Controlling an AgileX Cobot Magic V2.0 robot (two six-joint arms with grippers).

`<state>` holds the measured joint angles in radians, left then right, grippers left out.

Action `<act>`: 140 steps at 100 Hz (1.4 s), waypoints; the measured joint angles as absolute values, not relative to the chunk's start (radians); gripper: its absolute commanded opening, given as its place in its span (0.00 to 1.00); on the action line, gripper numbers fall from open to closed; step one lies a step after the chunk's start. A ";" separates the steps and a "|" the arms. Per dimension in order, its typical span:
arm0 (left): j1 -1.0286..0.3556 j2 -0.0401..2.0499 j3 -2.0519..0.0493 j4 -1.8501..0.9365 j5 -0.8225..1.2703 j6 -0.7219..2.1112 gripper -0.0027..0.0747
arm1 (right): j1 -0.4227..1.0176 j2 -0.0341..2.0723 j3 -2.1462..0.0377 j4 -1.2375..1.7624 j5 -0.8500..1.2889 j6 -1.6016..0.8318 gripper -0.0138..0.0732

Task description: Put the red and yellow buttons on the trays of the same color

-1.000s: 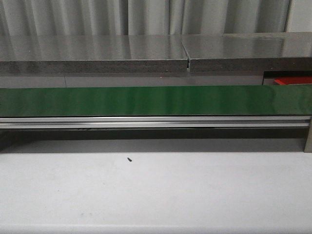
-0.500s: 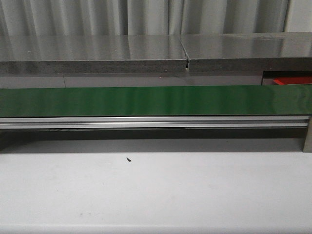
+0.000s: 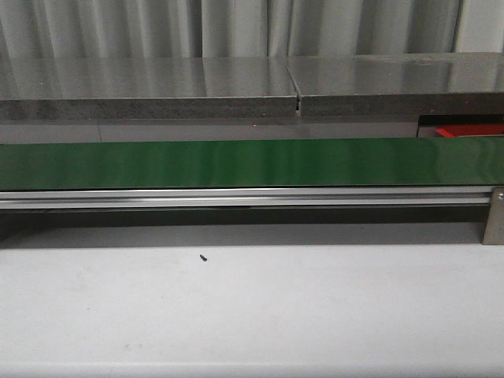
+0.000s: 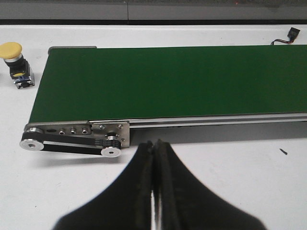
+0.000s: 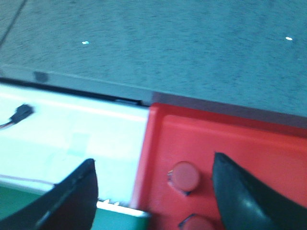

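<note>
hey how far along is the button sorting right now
Partly done, it seems. Two red buttons, one at, already sit in the red plastic tray, with the right gripper open and empty above them. Nothing is in hand: the left gripper is shut with nothing between its fingers. A yellow mushroom-head button waits on the white table beside the bare green conveyor belt. No yellow tray is in view.

Two buttons (image 5: 186, 175) in tray (image 5: 249, 139) past belt's right end, third button (image 4: 16, 64) beside conveyor belt's (image 4: 168, 81) left end
</note>
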<state>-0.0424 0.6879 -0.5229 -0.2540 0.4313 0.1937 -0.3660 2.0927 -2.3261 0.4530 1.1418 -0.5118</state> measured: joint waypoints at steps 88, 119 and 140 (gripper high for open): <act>-0.042 0.688 -0.523 -0.266 0.431 0.194 0.01 | -0.110 0.928 -0.838 0.211 0.630 -0.389 0.38; -0.042 0.688 -0.523 -0.269 0.431 0.194 0.01 | -0.110 0.777 -0.723 0.210 0.641 -0.386 0.08; -0.042 0.688 -0.523 -0.269 0.431 0.184 0.01 | -0.110 0.777 -0.723 0.210 0.645 -0.386 0.08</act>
<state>-0.0424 0.6879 -0.5229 -0.2689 0.4313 0.1839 -0.1098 0.7774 -0.7228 0.2097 0.6450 -0.3855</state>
